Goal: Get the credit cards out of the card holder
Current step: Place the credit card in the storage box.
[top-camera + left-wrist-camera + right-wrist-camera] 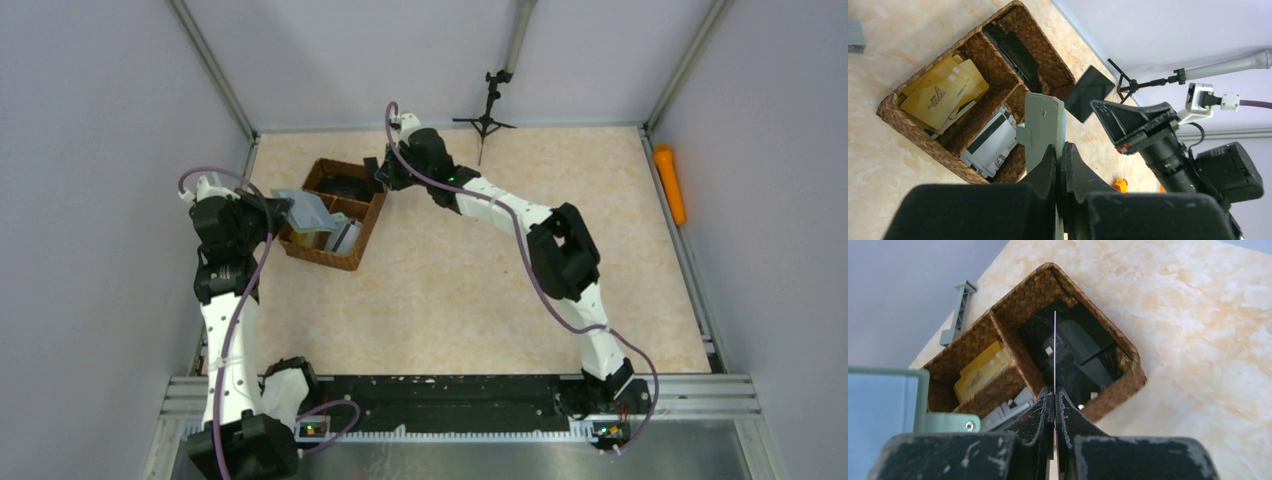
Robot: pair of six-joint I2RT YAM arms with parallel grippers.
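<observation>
My left gripper (280, 212) is shut on the grey-green card holder (305, 210) and holds it above the near compartments of the wicker tray (368, 232). In the left wrist view the holder (1044, 127) stands upright between the shut jaws of the gripper (1060, 147). My right gripper (380, 178) is shut on a thin dark credit card (1090, 92) beside the holder, over the tray's far compartment. In the right wrist view that card (1054, 350) shows edge-on as a thin line rising from the gripper (1054, 390). The holder's blue-grey inside (883, 405) shows at the left.
The tray (1128, 365) holds black cards (1078, 355), yellow cards (943, 92) and grey-white cards (993, 142) in separate compartments. A small tripod (487, 115) stands at the back wall. An orange block (670, 185) lies along the right wall. A grey bracket (959, 312) lies to the left of the tray.
</observation>
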